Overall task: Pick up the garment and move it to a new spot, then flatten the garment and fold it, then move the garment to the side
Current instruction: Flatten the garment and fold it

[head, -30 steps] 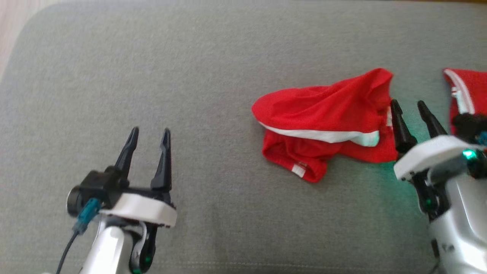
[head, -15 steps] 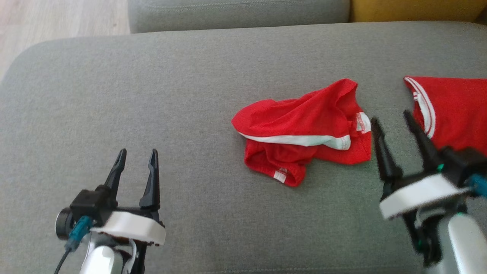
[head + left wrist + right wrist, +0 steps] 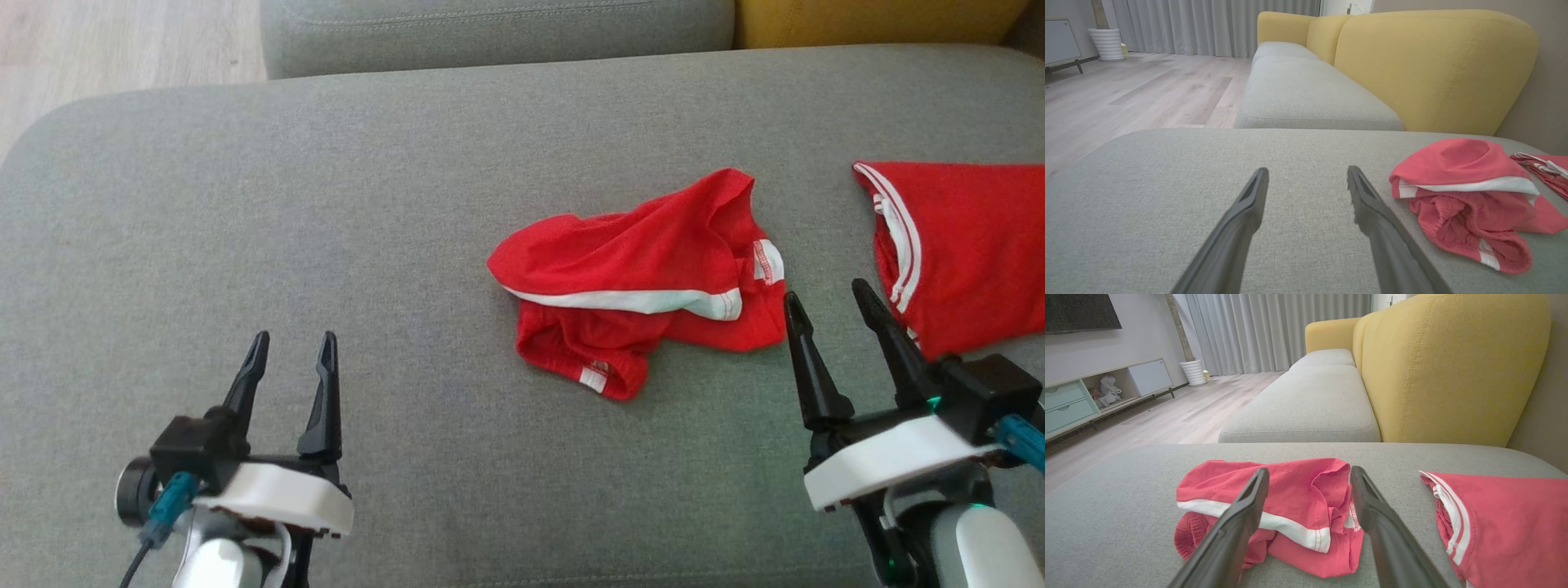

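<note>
Surface: grey upholstered cushion [image 3: 326, 204]. Yellow backrest [image 3: 1433, 69], wood floor [image 3: 1126, 94] and curtains [image 3: 1274, 330] lie beyond it.

Garment [image 3: 637, 286]: red, crumpled, lying at 3 o'clock from cushion centre. A second red garment [image 3: 971, 245] lies apart at its 3 o'clock.

Left gripper [image 3: 292, 339]: 7 o'clock, fingers spread, holding nothing.

Right gripper [image 3: 824, 294]: fingers spread, holding nothing, just beside the garment's 4 o'clock edge.
</note>
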You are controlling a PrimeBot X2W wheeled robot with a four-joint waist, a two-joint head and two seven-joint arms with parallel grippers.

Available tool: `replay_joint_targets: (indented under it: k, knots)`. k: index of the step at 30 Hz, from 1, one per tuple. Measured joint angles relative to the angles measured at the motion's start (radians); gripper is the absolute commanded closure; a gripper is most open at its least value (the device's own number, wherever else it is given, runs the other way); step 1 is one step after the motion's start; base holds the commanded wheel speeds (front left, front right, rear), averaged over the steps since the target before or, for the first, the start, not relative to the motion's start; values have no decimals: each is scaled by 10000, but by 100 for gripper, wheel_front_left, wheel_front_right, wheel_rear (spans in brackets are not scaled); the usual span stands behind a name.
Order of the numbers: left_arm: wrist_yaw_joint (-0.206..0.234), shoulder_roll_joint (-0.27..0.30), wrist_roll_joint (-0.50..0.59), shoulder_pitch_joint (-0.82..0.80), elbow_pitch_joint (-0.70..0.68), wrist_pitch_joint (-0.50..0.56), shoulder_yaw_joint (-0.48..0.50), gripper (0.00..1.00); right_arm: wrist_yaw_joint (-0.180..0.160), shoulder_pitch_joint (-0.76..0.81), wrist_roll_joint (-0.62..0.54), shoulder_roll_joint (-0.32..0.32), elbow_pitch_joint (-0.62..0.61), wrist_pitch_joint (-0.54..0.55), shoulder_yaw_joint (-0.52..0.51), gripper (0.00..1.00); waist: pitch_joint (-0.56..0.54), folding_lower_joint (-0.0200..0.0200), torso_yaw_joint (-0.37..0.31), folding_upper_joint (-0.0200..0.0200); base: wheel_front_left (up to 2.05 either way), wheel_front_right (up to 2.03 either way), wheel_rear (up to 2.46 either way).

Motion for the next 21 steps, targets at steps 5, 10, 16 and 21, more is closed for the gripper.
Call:
replay_joint_targets:
  k: [5,10,16,21]
  knots:
    - [2,31,-10,-2,-31,42,-42,0,0,-1,-12,12,-42,42,-8,0,46,0,39,0,0,0,0]
    - [13,54,-13,-2,-29,42,-96,0,0,-2,-12,23,-42,42,-8,0,57,0,62,0,0,0,0]
    - [96,59,-15,-2,-29,42,-194,0,0,-3,-12,56,-40,42,-10,0,45,0,75,0,0,0,0]
    - [94,67,-15,-23,-38,40,-238,0,0,-5,-198,-111,393,268,113,0,129,0,119,0,0,0,0]
